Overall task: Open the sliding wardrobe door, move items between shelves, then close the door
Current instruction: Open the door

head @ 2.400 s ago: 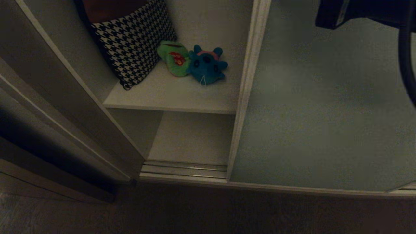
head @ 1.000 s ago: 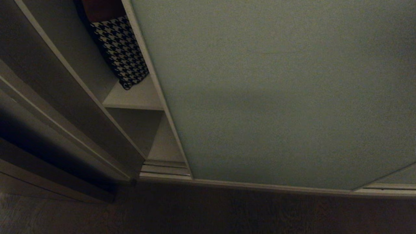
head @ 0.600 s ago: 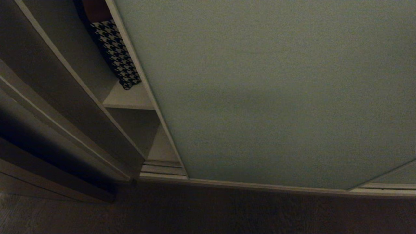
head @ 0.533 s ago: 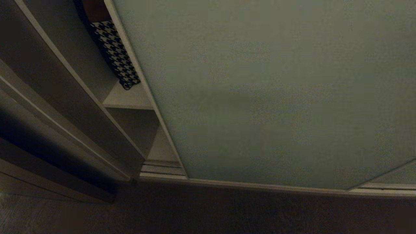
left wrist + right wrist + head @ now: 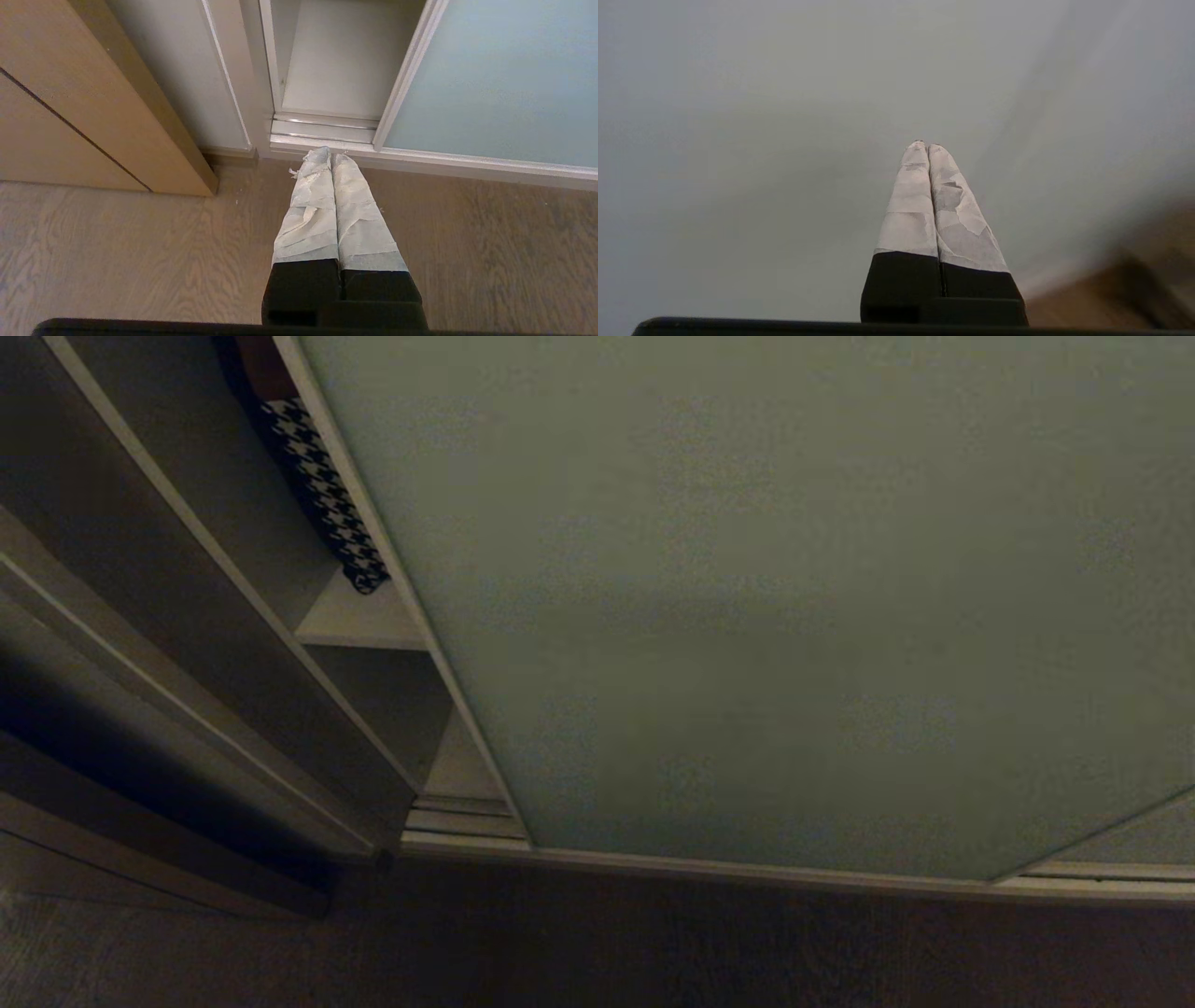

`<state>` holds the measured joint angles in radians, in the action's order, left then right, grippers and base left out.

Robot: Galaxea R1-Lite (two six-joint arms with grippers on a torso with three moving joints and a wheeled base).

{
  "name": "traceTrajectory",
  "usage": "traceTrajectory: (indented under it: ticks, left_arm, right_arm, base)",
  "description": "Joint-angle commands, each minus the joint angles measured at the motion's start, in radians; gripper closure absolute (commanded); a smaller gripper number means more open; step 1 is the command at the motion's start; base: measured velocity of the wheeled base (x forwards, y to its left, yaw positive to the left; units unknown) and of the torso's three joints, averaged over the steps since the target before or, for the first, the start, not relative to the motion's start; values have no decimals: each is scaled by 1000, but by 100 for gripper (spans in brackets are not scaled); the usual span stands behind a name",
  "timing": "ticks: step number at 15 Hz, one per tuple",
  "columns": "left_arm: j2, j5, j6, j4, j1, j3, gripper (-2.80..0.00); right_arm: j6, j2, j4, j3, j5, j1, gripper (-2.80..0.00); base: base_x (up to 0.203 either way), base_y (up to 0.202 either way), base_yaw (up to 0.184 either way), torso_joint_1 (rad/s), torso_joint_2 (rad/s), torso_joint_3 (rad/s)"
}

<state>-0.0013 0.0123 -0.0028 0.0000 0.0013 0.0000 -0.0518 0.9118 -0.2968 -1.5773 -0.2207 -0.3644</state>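
Across your wardrobe front the door (image 5: 747,616) leaves 1 narrow gap to close, both grippers (image 5: 331,154) (image 5: 924,147) pinched empty.

The sliding wardrobe door (image 5: 766,616) covers most of the opening, hiding all but a narrow strip of the houndstooth bag (image 5: 322,490) and of each of the shelves (image 5: 359,621). The plush toys cannot be seen behind it. In the right wrist view the surroundings are blurred beyond the door's pale surface.

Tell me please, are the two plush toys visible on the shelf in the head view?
No, the sliding wardrobe door hides them; only the houndstooth bag shows.
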Motion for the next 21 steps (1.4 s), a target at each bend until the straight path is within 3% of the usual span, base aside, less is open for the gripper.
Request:
traceTrajectory:
  ticks: [1,2,3,7,9,12,14,16,19,21]
  left_arm:
    - [0,0,0,0,0,0,0]
    - [1,0,0,0,0,0,0]
    - [0,0,1,0,0,0,0]
    - [0,0,0,0,0,0,0]
    - [0,0,0,0,0,0,0]
    - [1,0,0,0,0,0,0]
    - [1,0,0,0,0,0,0]
    - [0,0,0,0,0,0,0]
    - [1,0,0,0,0,0,0]
    - [1,0,0,0,0,0,0]
  right_arm:
    - [44,27,-2,-19,-119,-165,0]
    - [64,47,-3,-28,-216,-185,0]
    - [71,60,-2,-32,-251,-215,0]
    - [106,148,3,-92,-258,-469,0]
    - [130,216,0,-120,-223,-616,0]
    - [157,361,18,-161,-103,-782,0]
    - [191,449,42,-229,-21,-845,0]
    - [247,525,63,-291,76,-858,0]
    - [367,577,67,-345,365,-862,0]
    - [536,574,71,-349,544,-867,0]
  base:
    - [0,0,0,0,0,0]
    - [0,0,0,0,0,0]
    - [0,0,0,0,0,0]
    - [0,0,0,0,0,0]
    - [0,0,0,0,0,0]
    - [0,0,0,0,0,0]
    - [0,0,0,0,0,0]
    - [0,0,0,0,0,0]
    - [0,0,0,0,0,0]
    - [0,0,0,0,0,0]
